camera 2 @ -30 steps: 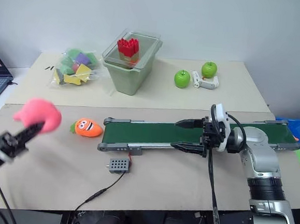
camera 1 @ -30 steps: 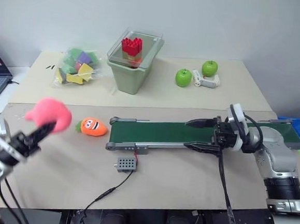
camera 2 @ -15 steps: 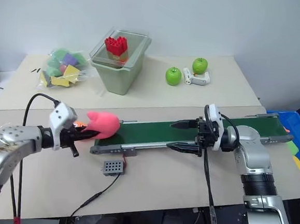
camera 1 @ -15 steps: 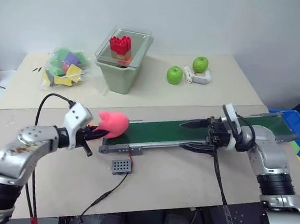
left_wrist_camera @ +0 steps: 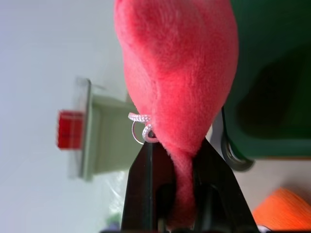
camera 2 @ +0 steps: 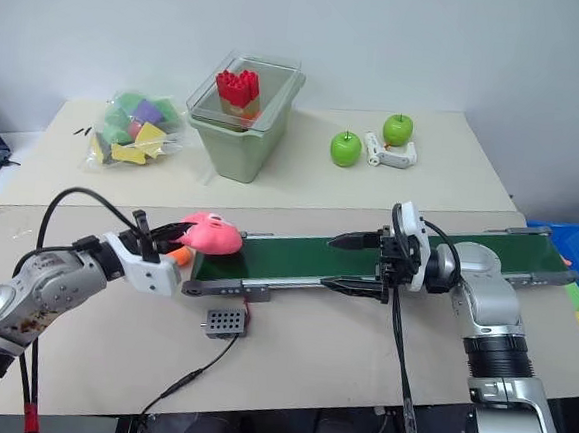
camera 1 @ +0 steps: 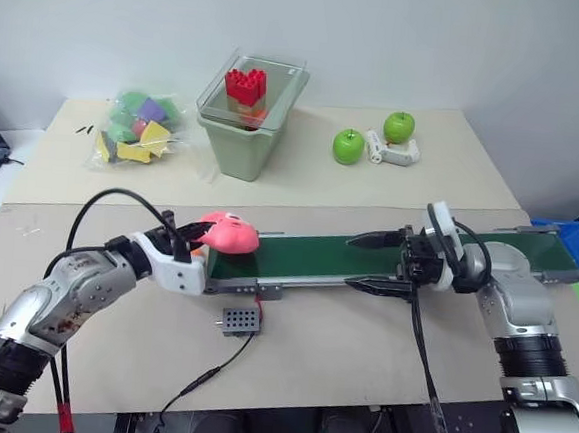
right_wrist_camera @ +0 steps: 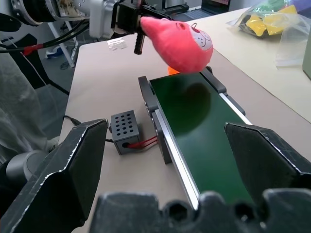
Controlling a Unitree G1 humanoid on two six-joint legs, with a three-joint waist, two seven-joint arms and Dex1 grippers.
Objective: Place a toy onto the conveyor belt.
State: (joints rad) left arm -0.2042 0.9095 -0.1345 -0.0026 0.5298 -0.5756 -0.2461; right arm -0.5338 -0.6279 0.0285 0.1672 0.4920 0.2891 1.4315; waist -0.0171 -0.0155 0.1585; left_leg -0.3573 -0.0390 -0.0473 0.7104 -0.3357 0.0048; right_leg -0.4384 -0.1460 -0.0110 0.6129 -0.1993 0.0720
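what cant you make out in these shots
- Orange plush: mostly hidden in the eye views behind the left gripper and the pink toy.
- Toy's face: in the left wrist view it is turned away.
- Conveyor belt: a stretch before its far right end is hidden behind the right arm.
- Bag of pieces: too small to identify.

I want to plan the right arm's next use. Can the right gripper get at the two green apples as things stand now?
Probably yes. The right gripper is open and empty over the conveyor belt, and the apples lie beyond it on bare table with nothing between; only the white object touches them.
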